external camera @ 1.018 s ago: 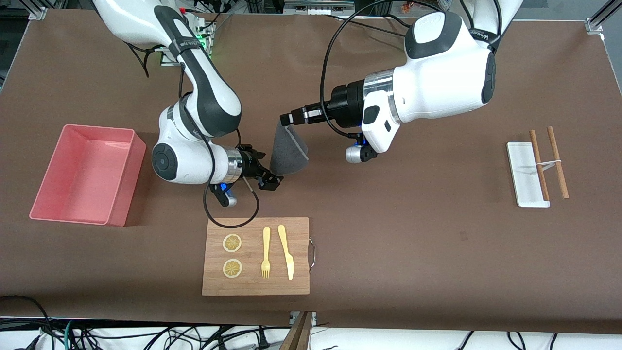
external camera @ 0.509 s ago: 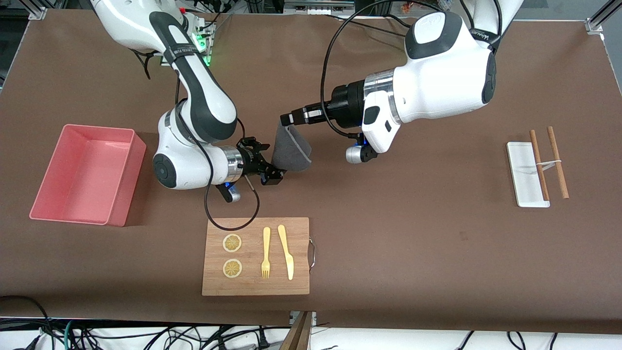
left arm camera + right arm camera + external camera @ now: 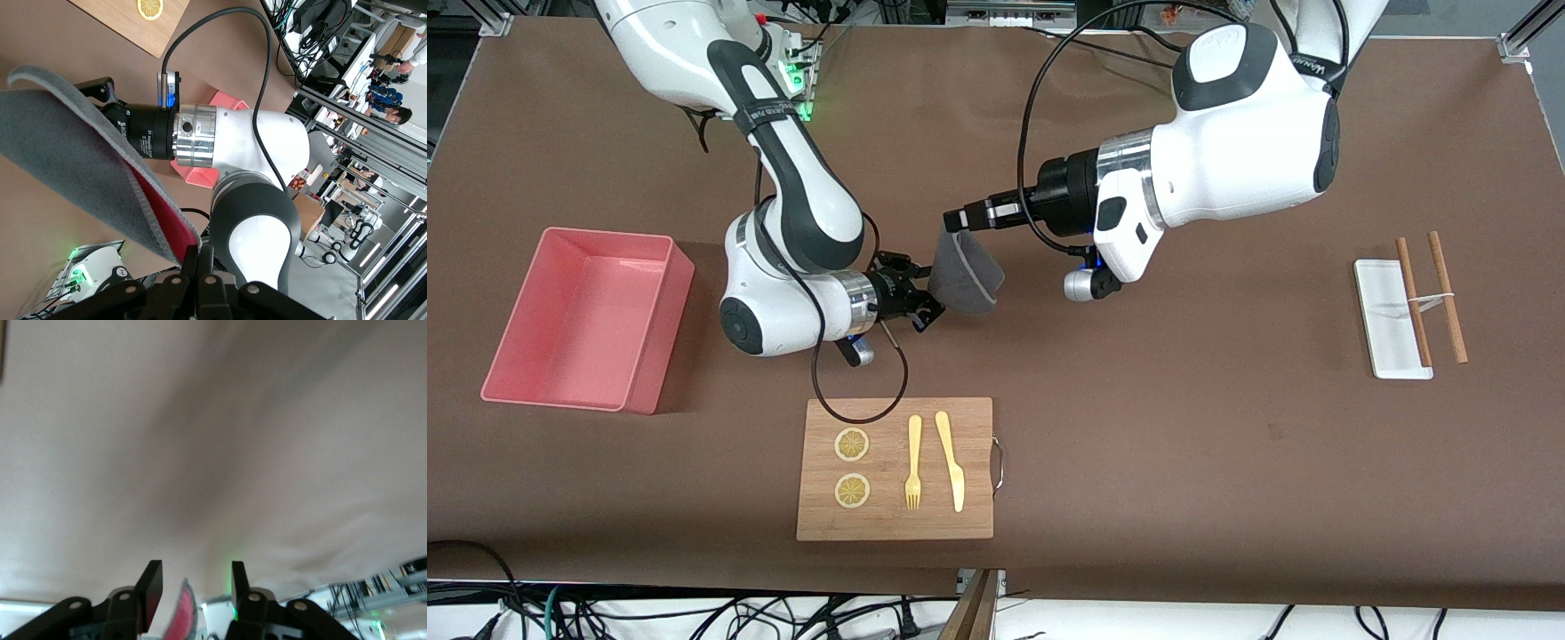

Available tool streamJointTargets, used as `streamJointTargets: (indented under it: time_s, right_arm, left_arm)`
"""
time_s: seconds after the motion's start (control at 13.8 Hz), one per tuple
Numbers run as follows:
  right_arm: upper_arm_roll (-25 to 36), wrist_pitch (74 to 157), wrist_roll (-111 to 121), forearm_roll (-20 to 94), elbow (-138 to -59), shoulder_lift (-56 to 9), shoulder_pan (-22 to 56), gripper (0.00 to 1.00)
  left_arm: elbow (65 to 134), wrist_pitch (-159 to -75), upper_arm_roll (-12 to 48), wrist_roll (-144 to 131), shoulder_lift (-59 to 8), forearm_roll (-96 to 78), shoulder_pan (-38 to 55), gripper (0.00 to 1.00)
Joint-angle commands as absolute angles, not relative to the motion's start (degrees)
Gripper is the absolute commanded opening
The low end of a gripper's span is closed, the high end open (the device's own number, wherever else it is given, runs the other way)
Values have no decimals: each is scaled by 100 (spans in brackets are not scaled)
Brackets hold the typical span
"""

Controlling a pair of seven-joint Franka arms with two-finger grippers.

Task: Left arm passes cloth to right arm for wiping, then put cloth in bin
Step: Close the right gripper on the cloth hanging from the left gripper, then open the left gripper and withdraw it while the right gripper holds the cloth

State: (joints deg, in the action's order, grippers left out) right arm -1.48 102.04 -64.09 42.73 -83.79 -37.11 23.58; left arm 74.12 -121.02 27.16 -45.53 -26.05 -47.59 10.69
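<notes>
left claw (image 3: 953, 218) pinches cloth (image 3: 963, 280); right claw (image 3: 925, 313) beside it.

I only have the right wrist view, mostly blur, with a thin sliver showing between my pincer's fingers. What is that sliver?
Observer: It is the edge of the cloth, which hangs from the left pincer. That pincer is shut on the cloth's top corner.
Operator: Where on the cloth is my pincer?
Observer: The right pincer is at the cloth's lower edge, on the side toward the right arm, up over the table.
Operator: And where is the bin for afterwards?
Observer: The bin stands toward the right arm's end of the table, and nothing shows inside it.
</notes>
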Motion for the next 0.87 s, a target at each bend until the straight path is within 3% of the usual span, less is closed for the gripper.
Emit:
streamJointTargets:
  time_s: [0.0,0.22,0.44,0.65,0.8]
  right_arm:
    - [-185,9993,-6486,4491,-8306,-3683,2224,62]
    - [-185,10037,-6486,4788,-8297,-3691,2215,70]
    - [-184,10063,-6486,4922,-8288,-3691,2215,70]
    - [-185,10002,-6504,5141,-8297,-3691,2215,49]
    - [-193,9993,-6487,5159,-8297,-3691,2215,22]
  left_arm:
    - [7479,-12015,2725,-4570,-2505,-4878,1020,0]
    - [7479,-11997,2725,-4570,-2505,-4878,1020,0]
    - [7479,-11997,2725,-4570,-2496,-4878,1011,0]
    - [7479,-11953,2725,-4570,-2496,-4878,1011,0]
    - [7471,-11918,2725,-4570,-2487,-4878,1011,0]
